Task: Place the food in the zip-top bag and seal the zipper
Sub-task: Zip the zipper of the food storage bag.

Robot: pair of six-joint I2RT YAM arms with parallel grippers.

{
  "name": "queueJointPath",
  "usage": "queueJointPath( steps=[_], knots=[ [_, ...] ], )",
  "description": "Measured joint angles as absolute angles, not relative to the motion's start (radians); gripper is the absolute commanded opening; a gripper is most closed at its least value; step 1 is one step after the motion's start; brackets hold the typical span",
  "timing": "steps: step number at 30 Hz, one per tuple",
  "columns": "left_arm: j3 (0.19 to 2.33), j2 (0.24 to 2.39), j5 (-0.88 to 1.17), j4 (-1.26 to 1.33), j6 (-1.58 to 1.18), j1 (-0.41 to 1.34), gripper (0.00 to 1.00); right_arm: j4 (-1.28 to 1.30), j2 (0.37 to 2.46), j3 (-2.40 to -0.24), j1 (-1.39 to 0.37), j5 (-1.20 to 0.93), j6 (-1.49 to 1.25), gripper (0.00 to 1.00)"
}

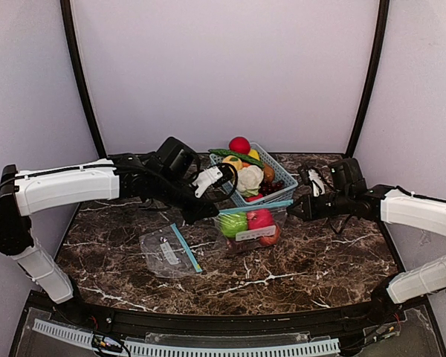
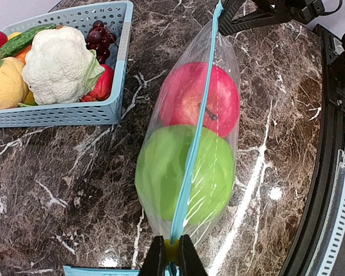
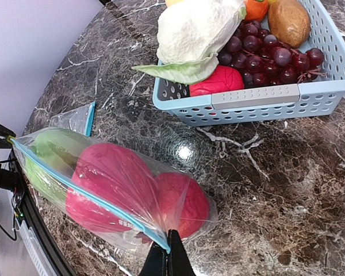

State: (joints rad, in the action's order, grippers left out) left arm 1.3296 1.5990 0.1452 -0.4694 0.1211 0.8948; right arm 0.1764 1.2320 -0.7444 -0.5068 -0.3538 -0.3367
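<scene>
A clear zip-top bag with a light-blue zipper strip stands at mid table, stretched between my two grippers. Inside it are a green apple, a red apple and another red fruit. My left gripper is shut on the bag's zipper at its left end. My right gripper is shut on the zipper's right end. More food lies in the light-blue basket: cauliflower, a red apple and grapes.
A second, flat zip-top bag with a blue strip lies left of the filled bag. The basket stands just behind the filled bag. Black frame posts and pale walls close in the back and sides.
</scene>
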Motion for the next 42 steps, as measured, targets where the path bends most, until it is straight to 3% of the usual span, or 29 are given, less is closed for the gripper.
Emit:
queueJointPath(
  steps=[14, 24, 34, 35, 37, 38, 40, 42],
  knots=[
    [1.304, 1.567, 0.145, -0.464, 0.129, 0.889, 0.01, 0.268, 1.181, -0.787, -0.507, -0.397, -0.320, 0.00],
    [1.303, 1.585, 0.373, -0.403, -0.001, 0.900, 0.01, 0.566, 1.002, -0.868, -0.494, -0.385, -0.298, 0.00],
    [1.237, 1.723, 0.431, -0.177, -0.282, 0.933, 0.01, 0.706, 1.144, -0.893, -0.484, -0.181, -0.353, 0.00],
    [1.237, 1.735, 0.421, -0.150, -0.298, 0.933, 0.02, 0.701, 1.173, -0.905, -0.484, -0.154, -0.355, 0.00],
    [1.237, 1.743, 0.399, -0.117, -0.319, 0.933, 0.15, 0.682, 1.224, -0.928, -0.484, -0.106, -0.356, 0.00],
    [1.237, 1.743, 0.388, -0.102, -0.329, 0.933, 0.28, 0.672, 1.244, -0.939, -0.484, -0.089, -0.356, 0.00],
    [1.238, 1.742, 0.367, -0.093, -0.340, 0.933, 0.45, 0.656, 1.278, -0.957, -0.482, -0.044, -0.355, 0.00],
    [1.237, 1.742, 0.339, -0.094, -0.350, 0.933, 0.57, 0.641, 1.311, -0.970, -0.467, 0.006, -0.355, 0.00]
  ],
)
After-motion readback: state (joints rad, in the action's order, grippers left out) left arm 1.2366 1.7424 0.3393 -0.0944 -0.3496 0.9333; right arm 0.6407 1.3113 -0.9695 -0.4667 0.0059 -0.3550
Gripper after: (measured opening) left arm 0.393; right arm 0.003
